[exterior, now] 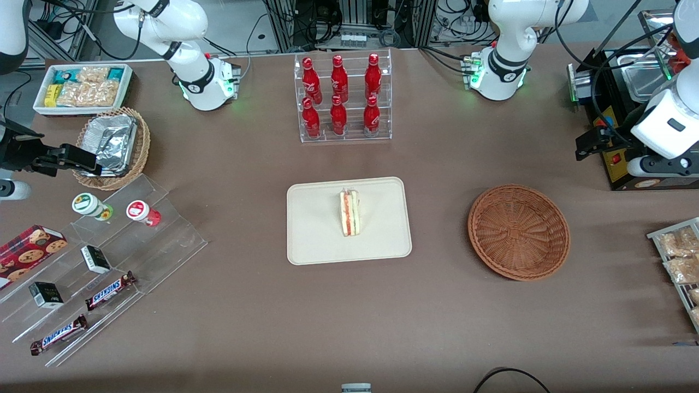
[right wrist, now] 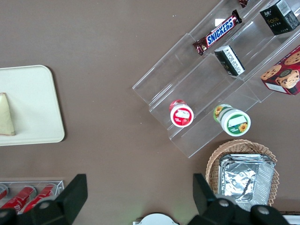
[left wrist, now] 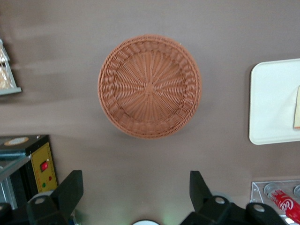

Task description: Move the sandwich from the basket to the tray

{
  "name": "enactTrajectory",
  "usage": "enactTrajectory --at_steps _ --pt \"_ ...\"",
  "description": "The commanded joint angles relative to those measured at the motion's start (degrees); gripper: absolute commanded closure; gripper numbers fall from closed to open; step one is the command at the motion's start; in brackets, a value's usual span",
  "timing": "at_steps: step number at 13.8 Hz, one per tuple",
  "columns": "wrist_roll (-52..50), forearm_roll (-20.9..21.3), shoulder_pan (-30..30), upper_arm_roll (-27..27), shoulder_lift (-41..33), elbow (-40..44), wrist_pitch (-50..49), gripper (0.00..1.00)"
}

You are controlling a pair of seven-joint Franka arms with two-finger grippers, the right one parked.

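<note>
The sandwich (exterior: 349,213), a white wedge with red and green filling, lies on the cream-beige tray (exterior: 382,240) in the middle of the table. It also shows at the edge of the left wrist view (left wrist: 296,108) on the tray (left wrist: 272,103). The reddish-brown wicker basket (exterior: 519,232) stands beside the tray toward the working arm's end, with nothing in it (left wrist: 150,86). My left gripper (exterior: 592,143) hangs high above the table, farther from the front camera than the basket. It is open and holds nothing (left wrist: 136,180).
A clear rack of red bottles (exterior: 343,98) stands farther from the front camera than the tray. A black appliance (exterior: 628,109) is next to my gripper. A rack of snack packets (exterior: 680,262), a tan basket with foil (exterior: 112,144) and acrylic steps (exterior: 109,262) line the table's ends.
</note>
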Motion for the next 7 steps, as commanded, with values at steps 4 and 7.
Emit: enactTrajectory --at_steps 4,7 --pt "0.90 1.67 0.42 -0.65 2.15 4.21 0.27 0.00" --pt "0.81 1.58 0.41 -0.65 2.25 5.37 0.01 0.00"
